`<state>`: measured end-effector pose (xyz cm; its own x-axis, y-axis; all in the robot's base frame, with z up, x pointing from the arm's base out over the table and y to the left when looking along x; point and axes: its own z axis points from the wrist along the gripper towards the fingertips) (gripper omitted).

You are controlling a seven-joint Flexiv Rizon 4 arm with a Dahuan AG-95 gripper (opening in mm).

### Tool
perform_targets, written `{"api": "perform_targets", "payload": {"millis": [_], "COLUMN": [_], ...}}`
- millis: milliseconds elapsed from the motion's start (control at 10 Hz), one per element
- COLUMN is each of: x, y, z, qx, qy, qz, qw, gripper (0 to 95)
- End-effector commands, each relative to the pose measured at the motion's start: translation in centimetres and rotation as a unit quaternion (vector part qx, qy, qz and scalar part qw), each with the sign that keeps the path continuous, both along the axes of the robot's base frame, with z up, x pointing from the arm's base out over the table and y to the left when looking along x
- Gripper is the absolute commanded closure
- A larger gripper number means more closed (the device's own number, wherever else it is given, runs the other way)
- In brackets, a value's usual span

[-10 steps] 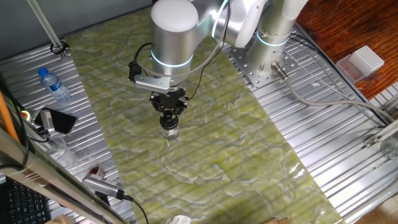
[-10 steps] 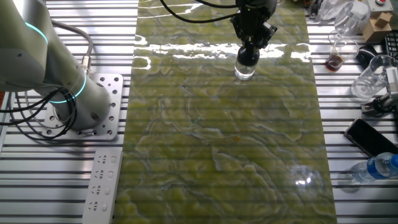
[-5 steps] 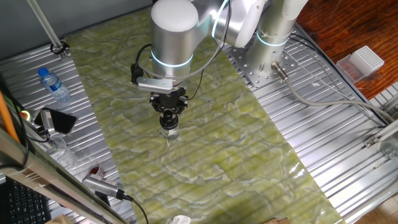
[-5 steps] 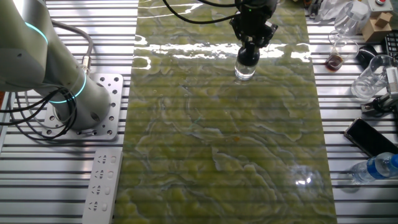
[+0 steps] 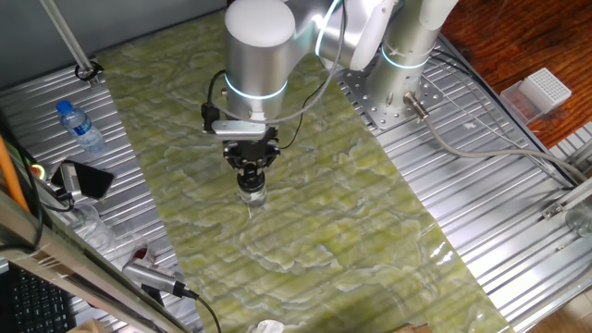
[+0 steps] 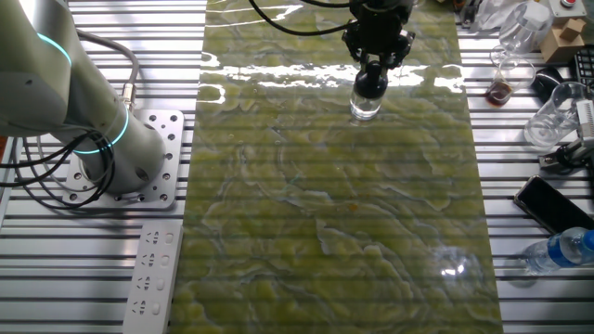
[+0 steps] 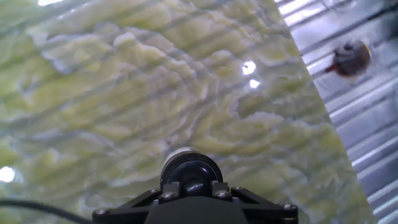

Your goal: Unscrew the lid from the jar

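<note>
- Rotated since a second ago: wrist with its side bracket turned about the vertical axis, jar (image 5: 252, 195) and lid (image 7: 189, 172) unmoved on the green mat (image 5: 305, 222).
- Lid: black, glossy, seated on the glass, no gap showing between cap and jar in any view.
- Jar: upright on the mat near its middle in one fixed view, toward the far end of the mat in the other fixed view (image 6: 365, 104).
- Gripper (image 6: 373, 70): straight above, jaws clenched on the lid from both sides, pointing down.
- Progress, as a judgement: twisting under way, lid not yet free; left to do — more turns, then lifting the cap off.
- Worktop (image 6: 74, 269): ribbed metal around the mat; water bottle (image 5: 80, 128) with blue cap and a phone (image 5: 88, 179) close together at the edge.
</note>
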<state>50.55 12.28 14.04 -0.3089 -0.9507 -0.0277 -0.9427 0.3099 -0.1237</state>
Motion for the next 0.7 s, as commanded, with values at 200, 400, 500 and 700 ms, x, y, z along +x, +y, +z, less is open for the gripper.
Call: {"api": "perform_targets", "payload": {"millis": [200, 400, 500, 700], "x": [-0.04, -0.04, -0.05, -0.05], "y": [-0.01, -0.01, -0.01, 0.00], "z": [0.06, 0.07, 0.12, 0.24], "qx": [-0.007, -0.013, -0.015, -0.020], "qy": [-0.009, -0.015, -0.017, -0.022], "qz": [0.048, 0.084, 0.097, 0.118], "qw": [0.9988, 0.9963, 0.9950, 0.9925], "gripper": [95.0, 95.0, 95.0, 95.0]}}
